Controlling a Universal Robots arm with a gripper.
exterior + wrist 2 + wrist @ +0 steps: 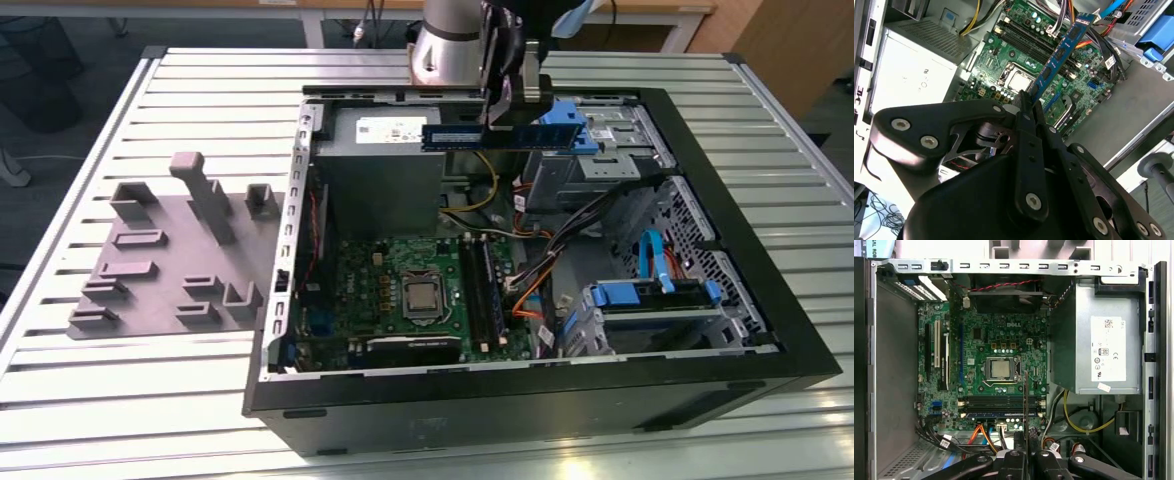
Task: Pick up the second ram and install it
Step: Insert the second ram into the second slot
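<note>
Second ram (454,136) pinched in gripper (513,116) above open case (534,400) on slatted table (174,400), seemingly a lab.

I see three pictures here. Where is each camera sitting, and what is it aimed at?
Exterior view: off the arm, high up, looking down slantwise into the open computer case; the arm and its gripper show, holding the second ram above the case.
Second wrist view: rides behind the gripper, looking along the ram towards the motherboard.
First wrist view: rides on the arm, looking straight into the case at the motherboard; the gripper shows, ram edge-on.
Shared: both wrist views show the gripper, ram, motherboard and processor.
</note>
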